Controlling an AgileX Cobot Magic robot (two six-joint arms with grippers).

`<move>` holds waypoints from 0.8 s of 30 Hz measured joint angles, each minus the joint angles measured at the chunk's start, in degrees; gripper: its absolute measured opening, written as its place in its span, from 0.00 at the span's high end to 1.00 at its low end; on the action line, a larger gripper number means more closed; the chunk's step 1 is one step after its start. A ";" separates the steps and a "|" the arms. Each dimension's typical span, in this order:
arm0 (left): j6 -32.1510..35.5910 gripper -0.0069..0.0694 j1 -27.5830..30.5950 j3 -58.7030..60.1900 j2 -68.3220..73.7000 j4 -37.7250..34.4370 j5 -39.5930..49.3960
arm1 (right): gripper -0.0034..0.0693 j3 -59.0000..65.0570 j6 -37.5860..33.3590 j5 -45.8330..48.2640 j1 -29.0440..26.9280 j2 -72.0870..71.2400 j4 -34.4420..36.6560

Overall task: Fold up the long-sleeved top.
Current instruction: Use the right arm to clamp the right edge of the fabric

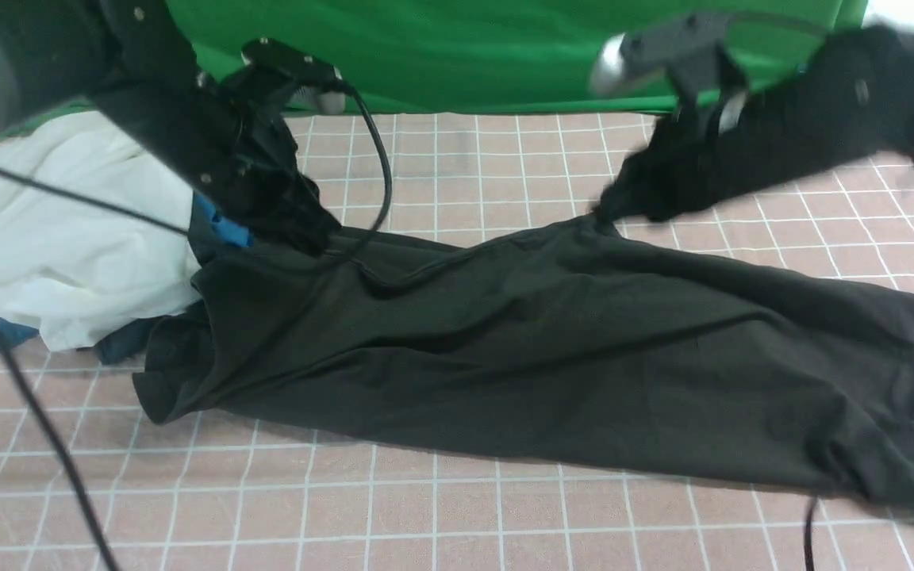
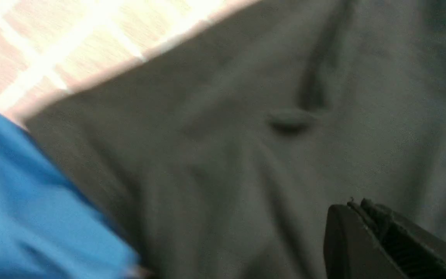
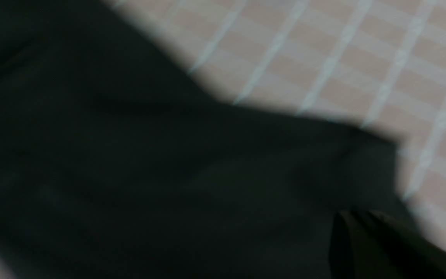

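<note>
The long-sleeved top (image 1: 552,341) lies spread across the checked table, dark and wrinkled, running from the left middle to the right edge. My left gripper (image 1: 310,230) is at the top's far left edge, with dark cloth bunched up around it. In the left wrist view its jaws (image 2: 356,203) are closed with a thin bit of cloth pinched between them, over the top (image 2: 246,135). My right gripper (image 1: 624,202) is at the far edge, where the cloth rises to a peak. In the blurred right wrist view it (image 3: 356,213) looks shut on the top (image 3: 130,155).
A white garment (image 1: 68,230) is heaped at the left, with a blue cloth (image 1: 223,226) (image 2: 21,201) and a smaller dark cloth (image 1: 128,337) beside it. A green backdrop (image 1: 465,47) closes the far side. Black cables (image 1: 378,159) hang near the left arm.
</note>
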 joint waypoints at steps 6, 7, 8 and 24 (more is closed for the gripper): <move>11.33 0.68 1.11 -5.51 5.01 1.87 0.26 | 0.90 14.58 -0.56 -7.90 6.67 -8.28 0.05; 12.25 0.67 1.11 -5.57 5.13 1.81 0.20 | 0.90 15.24 -0.56 -8.24 7.02 -8.62 0.05; 15.36 0.59 1.11 -5.69 6.08 1.44 0.16 | 0.90 17.23 -0.56 -8.79 8.14 -9.44 0.05; 28.80 0.72 1.11 -5.89 12.91 2.13 -1.47 | 0.90 21.83 1.06 -7.88 11.79 -10.04 0.05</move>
